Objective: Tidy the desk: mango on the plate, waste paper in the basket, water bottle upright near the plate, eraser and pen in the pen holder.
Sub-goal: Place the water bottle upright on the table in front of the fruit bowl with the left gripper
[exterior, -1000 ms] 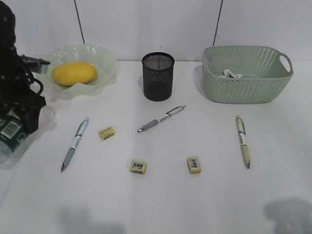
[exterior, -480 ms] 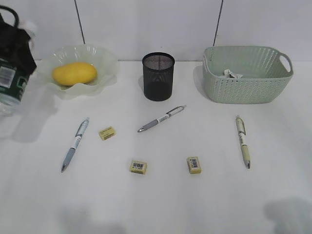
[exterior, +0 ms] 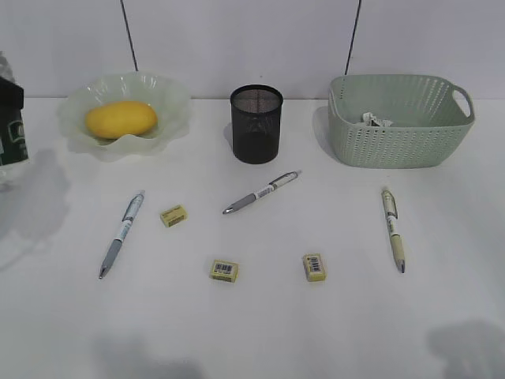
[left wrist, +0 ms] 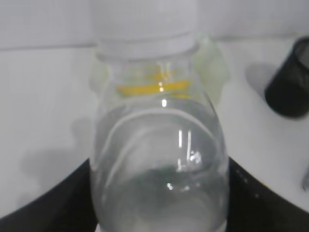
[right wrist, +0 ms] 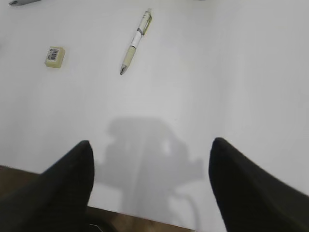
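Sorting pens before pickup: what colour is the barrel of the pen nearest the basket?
Pale olive-cream pen with a white band; clearest in the right wrist view.

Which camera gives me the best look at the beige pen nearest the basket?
The right wrist view: the beige pen lies whole and large on the bare desk, tip toward the camera. The exterior view also shows it entire, but smaller, below the basket. The left wrist view, filled by the water bottle, misses it.
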Controlling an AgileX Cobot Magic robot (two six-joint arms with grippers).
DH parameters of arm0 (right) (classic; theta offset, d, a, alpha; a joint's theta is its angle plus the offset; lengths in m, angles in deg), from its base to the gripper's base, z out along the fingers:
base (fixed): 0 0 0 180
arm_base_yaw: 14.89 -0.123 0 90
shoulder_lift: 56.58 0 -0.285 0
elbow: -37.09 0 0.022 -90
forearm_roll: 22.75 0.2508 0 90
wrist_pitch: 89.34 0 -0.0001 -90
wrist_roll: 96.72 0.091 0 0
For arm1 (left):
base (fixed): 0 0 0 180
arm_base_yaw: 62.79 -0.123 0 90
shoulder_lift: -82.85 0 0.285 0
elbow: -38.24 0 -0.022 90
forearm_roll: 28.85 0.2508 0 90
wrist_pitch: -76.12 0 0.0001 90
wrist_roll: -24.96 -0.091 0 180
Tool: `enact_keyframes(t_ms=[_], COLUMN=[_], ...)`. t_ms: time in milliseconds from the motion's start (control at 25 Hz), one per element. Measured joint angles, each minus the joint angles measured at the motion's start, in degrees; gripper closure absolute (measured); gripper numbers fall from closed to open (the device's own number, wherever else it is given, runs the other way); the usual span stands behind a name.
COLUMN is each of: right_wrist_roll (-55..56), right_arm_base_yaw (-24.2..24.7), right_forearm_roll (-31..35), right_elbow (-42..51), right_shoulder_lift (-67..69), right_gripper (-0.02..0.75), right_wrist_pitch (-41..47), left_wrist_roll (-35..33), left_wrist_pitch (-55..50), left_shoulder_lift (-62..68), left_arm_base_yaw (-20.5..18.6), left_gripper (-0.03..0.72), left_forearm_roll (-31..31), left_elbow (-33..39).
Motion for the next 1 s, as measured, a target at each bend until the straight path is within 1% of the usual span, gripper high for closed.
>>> enact_keyframes(t_ms=[80, 160, 200, 280, 440, 520, 640, 760, 920, 1000], right_wrist_roll=[0.0, 0.0, 0.0, 0.0, 0.0, 0.0, 0.0, 0.0, 0.0, 0.0], right_arm_base_yaw=[0.0, 0.0, 0.0, 0.0, 0.0, 0.0, 0.0, 0.0, 0.0, 0.0], right_forearm_roll=[0.0, 0.0, 0.0, 0.0, 0.0, 0.0, 0.0, 0.0, 0.0, 0.0], right_elbow=[0.0, 0.0, 0.0, 0.0, 0.0, 0.0, 0.0, 0.0, 0.0, 0.0], right_shoulder_lift=[0.0, 0.0, 0.0, 0.0, 0.0, 0.0, 0.0, 0.0, 0.0, 0.0], right_gripper=[0.154, 0.154, 0.154, 0.154, 0.154, 0.154, 0.154, 0.154, 0.154, 0.154], right_wrist_pitch=[0.0, 0.0, 0.0, 0.0, 0.0, 0.0, 0.0, 0.0, 0.0, 0.0], left_wrist_roll=[0.0, 0.0, 0.0, 0.0, 0.0, 0.0, 0.4, 2.7, 5.8, 6.3], left_wrist_pitch=[11.5, 23.5, 28.9, 37.5, 50.1, 54.8, 62.6, 70.7, 78.6, 80.0], left_shoulder_lift=[-1.4, -1.3, -0.9, 0.7, 6.5, 10.4, 16.7, 23.1, 31.2, 34.9], left_arm_base_yaw=[0.1, 0.1, 0.1, 0.1, 0.1, 0.1, 0.1, 0.1, 0.1, 0.1], left_gripper=[0.179, 0.179, 0.179, 0.179, 0.179, 0.179, 0.179, 0.179, 0.179, 0.179], left_forearm_roll=[-2.3, -4.0, -4.3, -4.6, -4.6, -4.4, -2.6, 0.2, 1.4, 1.5], left_elbow=[7.7, 13.7, 16.3, 19.4, 20.5, 20.5, 20.6, 20.6, 20.6, 19.9])
